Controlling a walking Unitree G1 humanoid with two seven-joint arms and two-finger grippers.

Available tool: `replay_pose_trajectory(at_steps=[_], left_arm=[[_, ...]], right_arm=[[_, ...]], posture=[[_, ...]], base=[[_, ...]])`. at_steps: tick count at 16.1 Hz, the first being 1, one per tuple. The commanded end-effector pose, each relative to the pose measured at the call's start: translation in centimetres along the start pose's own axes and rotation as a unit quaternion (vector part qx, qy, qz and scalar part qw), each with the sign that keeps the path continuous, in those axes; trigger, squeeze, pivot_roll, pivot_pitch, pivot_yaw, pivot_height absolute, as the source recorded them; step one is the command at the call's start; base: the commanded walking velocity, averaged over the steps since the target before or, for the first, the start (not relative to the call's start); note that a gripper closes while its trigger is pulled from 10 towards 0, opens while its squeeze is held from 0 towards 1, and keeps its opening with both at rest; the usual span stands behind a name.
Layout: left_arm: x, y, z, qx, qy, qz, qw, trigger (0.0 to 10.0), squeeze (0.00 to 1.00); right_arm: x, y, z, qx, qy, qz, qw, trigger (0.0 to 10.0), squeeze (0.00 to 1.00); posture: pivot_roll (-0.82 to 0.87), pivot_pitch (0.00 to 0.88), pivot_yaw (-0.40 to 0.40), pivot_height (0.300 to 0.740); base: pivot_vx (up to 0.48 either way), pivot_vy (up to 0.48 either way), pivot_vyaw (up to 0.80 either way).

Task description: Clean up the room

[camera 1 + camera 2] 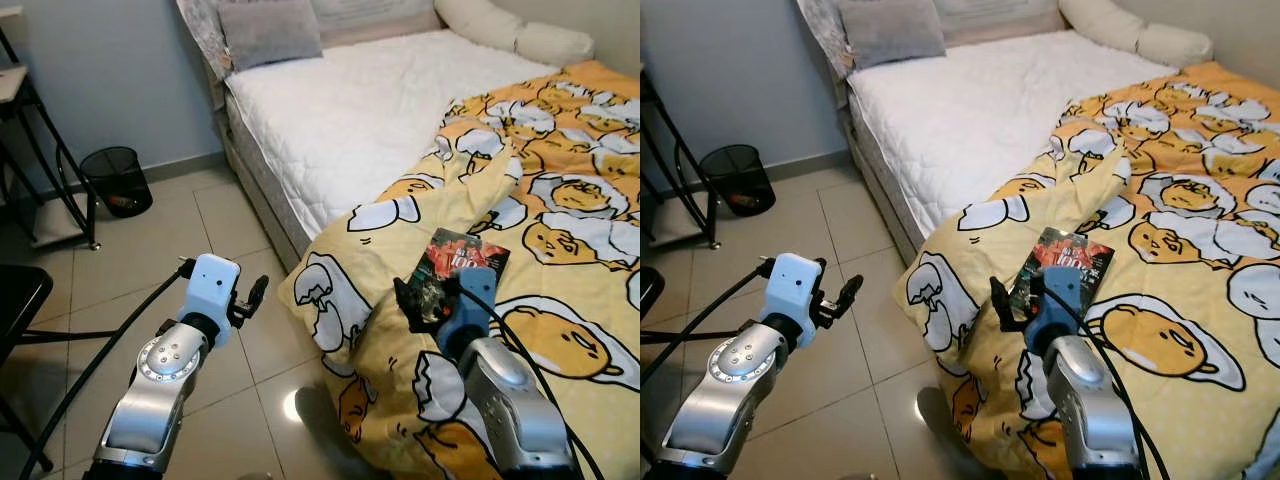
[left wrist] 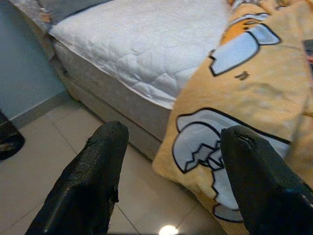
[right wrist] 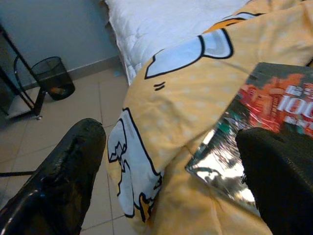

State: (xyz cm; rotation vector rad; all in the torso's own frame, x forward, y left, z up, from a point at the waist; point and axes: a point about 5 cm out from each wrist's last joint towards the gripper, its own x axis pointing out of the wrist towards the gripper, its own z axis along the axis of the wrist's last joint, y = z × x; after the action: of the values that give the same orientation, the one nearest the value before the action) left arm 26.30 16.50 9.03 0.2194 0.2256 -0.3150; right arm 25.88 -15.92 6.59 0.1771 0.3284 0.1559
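The book (image 1: pixel 463 262) on the blanket (image 1: pixel 560 210) is partly covered at its lower left corner by the right gripper (image 1: pixel 428 298), and its cover print, apart from the large "100", is too small to read. At the left edge of the frame a table (image 1: pixel 12 85) and a dark chair (image 1: pixel 18 300) are cut off, as is the blanket at the right and bottom edges. What lies in the bin (image 1: pixel 117 180) at upper left cannot be made out.

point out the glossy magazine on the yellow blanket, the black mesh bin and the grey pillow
glossy red and black magazine (image 1: pixel 1065 262), right eye view, middle of its cover
black mesh waste bin (image 1: pixel 117 180), left eye view, its side wall
grey rectangular pillow (image 1: pixel 270 30), left eye view, its centre
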Motion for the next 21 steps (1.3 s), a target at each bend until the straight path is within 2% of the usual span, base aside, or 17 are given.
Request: replay_pose_trajectory(at_steps=[1,2,3,4,7,8,10,11,12,13,14,15,16,17,18,20,21], left_arm=[[0.1,0.3,0.1,0.006,0.000,-0.016,1.000,10.0,0.29],[0.0,0.3,0.1,0.007,-0.001,-0.022,1.000,10.0,0.29],[0.0,0.4,0.1,0.005,-0.003,-0.027,1.000,10.0,0.29],[0.0,0.4,0.2,0.002,-0.006,-0.033,0.999,10.0,0.29],[0.1,0.5,0.1,-0.003,-0.009,-0.044,0.999,10.0,0.29],[0.7,0.4,0.0,-0.008,-0.009,-0.053,0.999,10.0,0.29],[1.5,-0.4,0.3,-0.013,-0.014,-0.084,0.996,10.0,0.29],[1.8,-1.3,0.7,-0.018,-0.021,-0.123,0.992,10.0,0.29],[1.8,-1.4,0.7,-0.020,-0.022,-0.129,0.991,10.0,0.29],[1.7,-2.1,0.9,-0.028,-0.026,-0.171,0.985,10.0,0.29],[1.7,-2.3,0.9,-0.032,-0.027,-0.189,0.981,10.0,0.29],[1.3,-2.9,0.9,-0.043,-0.021,-0.237,0.970,10.0,0.29],[0.6,-3.4,0.7,-0.045,-0.010,-0.282,0.958,10.0,0.29],[0.4,-3.6,0.5,-0.045,-0.003,-0.299,0.953,10.0,0.29],[0.1,-3.6,0.3,-0.043,0.006,-0.314,0.948,10.0,0.29],[-0.3,-3.2,-0.3,-0.031,0.030,-0.336,0.941,10.0,0.29],[-0.4,-3.0,-0.3,-0.029,0.032,-0.338,0.940,10.0,0.29]], right_arm=[[-0.2,-0.1,0.8,0.011,-0.014,-0.008,1.000,10.0,0.00],[-0.4,-0.1,1.0,0.015,-0.020,-0.013,1.000,10.0,0.00],[-0.6,-0.3,1.2,0.020,-0.027,-0.019,0.999,10.0,0.62],[-0.8,-0.5,1.4,0.024,-0.033,-0.027,0.999,10.0,1.00],[-1.2,-1.7,1.5,0.036,-0.032,-0.072,0.996,10.0,1.00],[-0.5,-2.8,1.1,0.026,-0.015,-0.105,0.994,10.0,1.00],[1.3,-4.1,1.0,0.039,0.003,-0.123,0.992,10.0,1.00],[2.6,-5.1,0.7,0.087,0.018,-0.130,0.988,10.0,1.00],[2.7,-5.2,0.7,0.094,0.019,-0.131,0.987,10.0,1.00],[3.6,-5.9,0.7,0.143,0.018,-0.133,0.981,10.0,1.00],[3.9,-6.2,0.7,0.164,0.018,-0.132,0.977,10.0,1.00],[4.4,-6.5,0.3,0.187,0.029,-0.132,0.973,10.0,1.00],[4.7,-6.5,0.0,0.198,0.039,-0.128,0.971,10.0,0.23],[4.9,-6.6,-0.2,0.204,0.044,-0.126,0.970,10.0,0.04],[5.0,-6.5,-0.3,0.222,0.047,-0.121,0.966,10.0,0.00],[5.3,-6.9,-1.0,0.259,0.063,-0.132,0.955,10.0,0.00],[5.3,-7.1,-1.3,0.252,0.070,-0.141,0.955,10.0,0.00]], posture=[[0.09,0.000,0.043,0.740],[0.09,0.000,0.043,0.740],[0.08,0.000,0.043,0.740],[0.08,0.000,0.044,0.740],[0.04,0.000,0.067,0.740],[0.02,0.000,0.080,0.740],[0.00,0.000,0.099,0.740],[-0.01,0.000,0.101,0.740],[-0.01,0.000,0.101,0.740],[0.01,0.000,0.092,0.740],[0.01,0.000,0.092,0.740],[0.02,0.000,0.085,0.740],[0.02,0.000,0.084,0.740],[0.02,0.000,0.084,0.740],[0.02,0.000,0.084,0.740],[0.03,0.000,0.084,0.740],[0.04,0.000,0.084,0.740]], base=[[0.000,0.000,0.00],[0.000,0.000,0.00],[0.000,0.000,0.00],[0.000,0.000,0.00],[0.000,0.000,0.00],[0.000,0.000,0.00],[0.000,0.000,0.00],[0.000,0.000,0.00],[0.000,0.000,0.00],[0.000,0.000,0.00],[0.000,0.000,0.00],[0.000,0.000,0.00],[0.000,0.000,0.00],[0.000,0.000,0.00],[0.000,0.000,0.00],[0.000,0.000,0.00],[0.000,0.000,0.00]])
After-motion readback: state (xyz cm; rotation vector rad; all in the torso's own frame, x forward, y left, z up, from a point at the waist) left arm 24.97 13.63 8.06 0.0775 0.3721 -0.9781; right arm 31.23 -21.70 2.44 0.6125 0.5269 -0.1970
